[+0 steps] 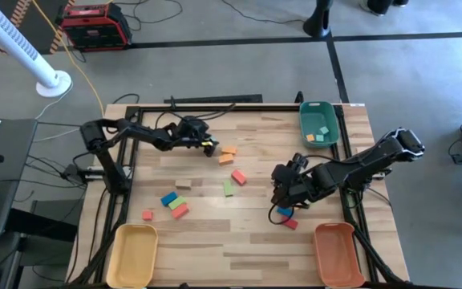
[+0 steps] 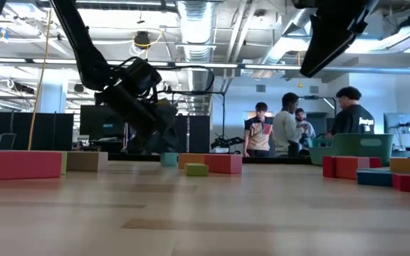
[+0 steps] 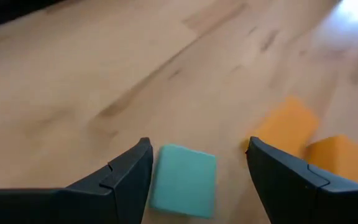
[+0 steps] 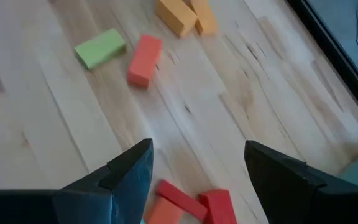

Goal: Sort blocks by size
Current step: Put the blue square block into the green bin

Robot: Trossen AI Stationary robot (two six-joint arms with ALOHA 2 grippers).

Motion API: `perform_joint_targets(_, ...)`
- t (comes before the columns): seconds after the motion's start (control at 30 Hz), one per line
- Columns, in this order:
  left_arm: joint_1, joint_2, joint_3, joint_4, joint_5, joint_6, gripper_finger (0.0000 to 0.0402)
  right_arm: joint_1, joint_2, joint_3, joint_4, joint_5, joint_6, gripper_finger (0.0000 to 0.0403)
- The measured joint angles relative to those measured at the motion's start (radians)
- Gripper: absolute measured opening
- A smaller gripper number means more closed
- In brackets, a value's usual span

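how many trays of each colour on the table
green tray: 1
yellow tray: 1
orange tray: 1
total: 3

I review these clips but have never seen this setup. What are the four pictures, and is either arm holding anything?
Two robot arms work at a wooden table. One picture looks down from overhead, one level across the tabletop, and two come from cameras on the arms' wrists. Coloured blocks lie scattered, some already in the green tray; the yellow tray and orange tray look empty. The left pincer stands open around a teal block, not gripping it. The right pincer hangs open above red blocks. Nothing is held.
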Motion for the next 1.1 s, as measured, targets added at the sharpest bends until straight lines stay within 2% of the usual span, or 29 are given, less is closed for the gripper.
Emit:
perform_joint_targets(0.33,-0.102,0.000,0.000,0.040,-0.004,-0.030,0.0247,-0.001,0.000,0.000,0.094,0.000,-0.063,0.0282)
perform_joint_targets(0.5,-0.104,-0.005,0.000,0.034,-0.010,-0.014,0.0247,-0.001,0.000,0.000,0.117,0.000,-0.063,0.0282)
perform_joint_targets(0.67,-0.081,-0.071,0.000,-0.046,-0.014,0.023,0.0247,-0.001,0.000,0.000,0.138,0.000,-0.064,0.0282)
perform_joint_targets(0.9,-0.089,-0.182,-0.025,-0.261,-0.014,0.066,0.0247,-0.016,0.013,-0.001,0.216,-0.001,-0.144,0.0282)
perform_joint_targets(1.0,-0.100,-0.184,-0.078,-0.226,-0.011,0.061,0.0247,-0.032,0.034,-0.001,0.273,-0.001,-0.203,0.0282)
perform_joint_targets(1.1,-0.103,-0.183,-0.137,-0.100,-0.011,0.016,0.0247,-0.053,0.068,-0.001,0.316,-0.005,-0.249,0.0282)
